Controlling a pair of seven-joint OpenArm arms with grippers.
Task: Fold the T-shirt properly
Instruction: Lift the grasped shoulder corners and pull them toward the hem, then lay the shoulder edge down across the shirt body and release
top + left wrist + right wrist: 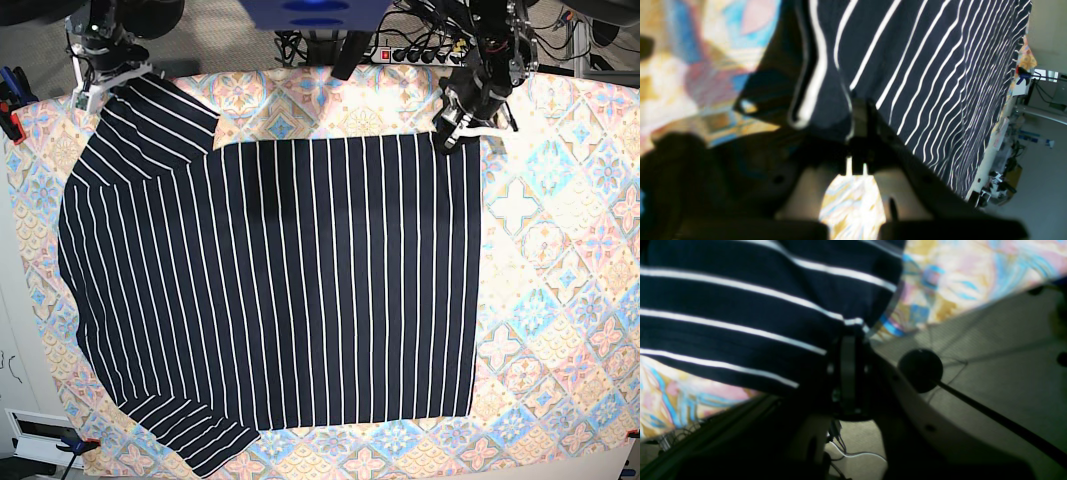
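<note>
No lettering or brand mark can be read anywhere on the T-shirt (290,290), which lies spread flat across most of the floral tablecloth (560,300), stripes running away from the camera, its lower sleeve tip ending just above the frame's bottom edge. The left gripper (462,128) reaches down from the table's far edge, clenched on the shirt's far corner, though both wrist views are blurred and dark around the jaws. The right gripper (98,88) pinches the tip of the far sleeve at the tablecloth's far corner, its arm largely out of frame.
</note>
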